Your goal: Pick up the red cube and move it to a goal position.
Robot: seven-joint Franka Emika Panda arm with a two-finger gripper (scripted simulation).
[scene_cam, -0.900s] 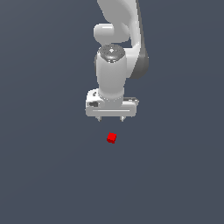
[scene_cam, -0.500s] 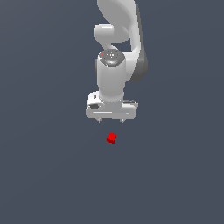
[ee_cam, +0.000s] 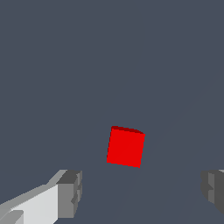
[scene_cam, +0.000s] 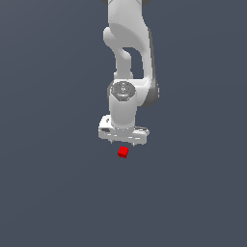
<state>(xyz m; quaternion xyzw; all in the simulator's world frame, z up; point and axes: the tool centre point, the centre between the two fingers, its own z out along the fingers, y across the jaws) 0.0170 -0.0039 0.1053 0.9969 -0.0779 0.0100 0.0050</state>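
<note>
Cube first: the tiny, plain, bright red cube [scene_cam: 123, 152] sits on the flat grey floor [scene_cam: 48, 193], just under the white two-fingered gripper [scene_cam: 123, 143] of the white arm [scene_cam: 126, 58]. Its jaws stand spread wide, nothing between them yet. Through the wrist camera the cube [ee_cam: 125, 146] lies between the grey finger pads [ee_cam: 70, 194], though turned slightly askew to them (my worry). Closing on it that way could, I'd guess, twist or squirt it aside.
</note>
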